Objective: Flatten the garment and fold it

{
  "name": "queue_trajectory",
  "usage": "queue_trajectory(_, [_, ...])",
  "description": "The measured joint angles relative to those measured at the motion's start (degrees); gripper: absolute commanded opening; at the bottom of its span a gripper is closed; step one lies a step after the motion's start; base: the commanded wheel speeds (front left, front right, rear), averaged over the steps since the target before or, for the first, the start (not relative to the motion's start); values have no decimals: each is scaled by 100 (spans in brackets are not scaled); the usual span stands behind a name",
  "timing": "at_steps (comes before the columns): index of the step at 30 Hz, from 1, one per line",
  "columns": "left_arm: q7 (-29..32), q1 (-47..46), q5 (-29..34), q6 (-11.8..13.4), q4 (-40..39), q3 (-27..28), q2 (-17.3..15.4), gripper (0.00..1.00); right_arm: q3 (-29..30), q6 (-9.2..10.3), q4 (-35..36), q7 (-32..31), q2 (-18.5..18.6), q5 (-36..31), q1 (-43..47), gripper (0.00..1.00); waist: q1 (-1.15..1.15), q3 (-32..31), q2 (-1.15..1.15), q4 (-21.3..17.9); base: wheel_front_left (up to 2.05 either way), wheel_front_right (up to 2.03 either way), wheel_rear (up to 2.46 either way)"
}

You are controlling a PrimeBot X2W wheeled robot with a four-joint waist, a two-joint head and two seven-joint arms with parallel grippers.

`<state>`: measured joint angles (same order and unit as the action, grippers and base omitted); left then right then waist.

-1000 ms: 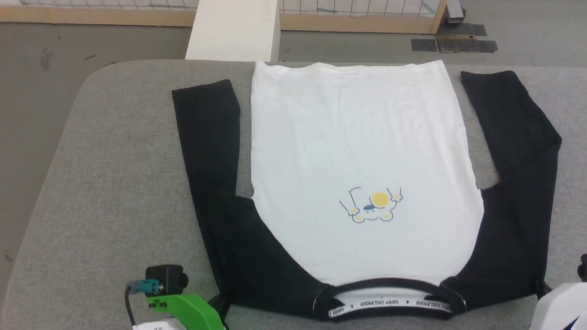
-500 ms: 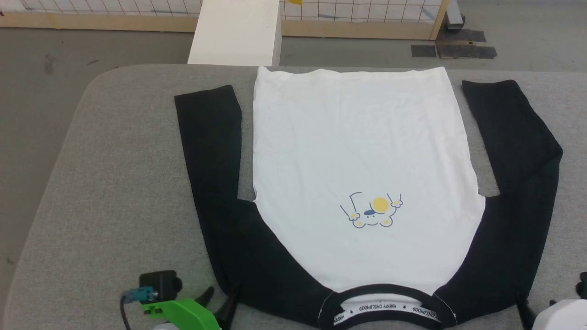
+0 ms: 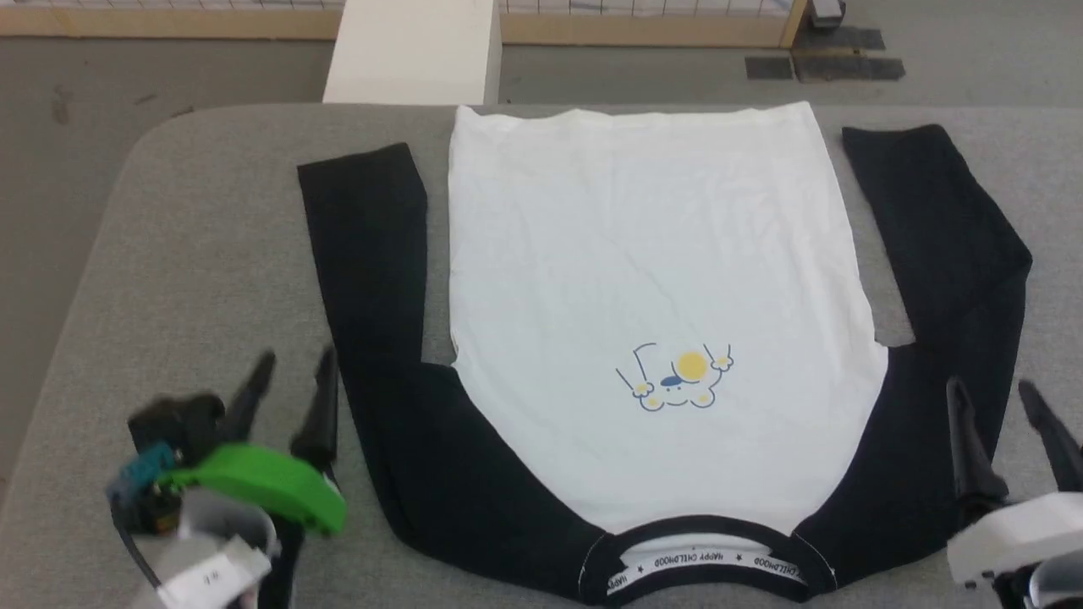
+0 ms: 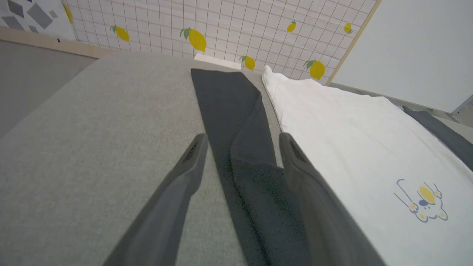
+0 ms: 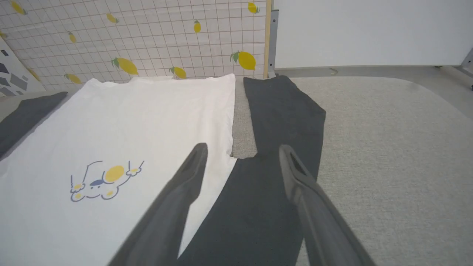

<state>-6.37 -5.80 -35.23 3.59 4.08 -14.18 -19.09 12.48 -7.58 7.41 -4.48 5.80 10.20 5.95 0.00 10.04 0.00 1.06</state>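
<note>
One shirt [image 3: 660, 279] lies flat in the middle of the grey counter [image 3: 195, 254], its two black sleeves [image 3: 364, 254] out. The left end effector [image 3: 298, 355] at 8 o'clock and the right end effector [image 3: 990, 387] at 4 o'clock are both spread wide.

A grey desk [image 3: 211, 254] with rounded corners, a white block [image 3: 410, 51] past its far edge, grey floor [image 3: 85, 101], a lemon-printed grid wall [image 4: 221, 26]

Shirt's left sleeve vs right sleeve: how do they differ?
The left sleeve runs nearly straight; the right sleeve kinks outward at the elbow. Left sleeve's cuff sits lower in the head view than right sleeve's cuff. Both are black, flat on the grey table, alongside the white body.
</note>
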Motion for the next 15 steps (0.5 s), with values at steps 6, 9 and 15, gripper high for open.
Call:
queue_trajectory(6, [168, -1327, 311, -158, 436, 7, -372, 100, -453, 0, -59, 713, 408, 62, -623, 100, 0, 415, 0, -74, 0, 0, 0])
queue_trajectory(9, [396, -2056, 414, -214, 594, 67, -566, 100, -781, 0, -34, 765, 652, 146, -1020, 100, 0, 690, 0, -123, 0, 0, 0])
queue_trajectory(15, [1206, -3263, 500, -355, 1004, 101, -1068, 100, -1080, -1, 92, 725, 829, 312, -1720, 100, 1, 1294, 0, -297, 0, 0, 0])
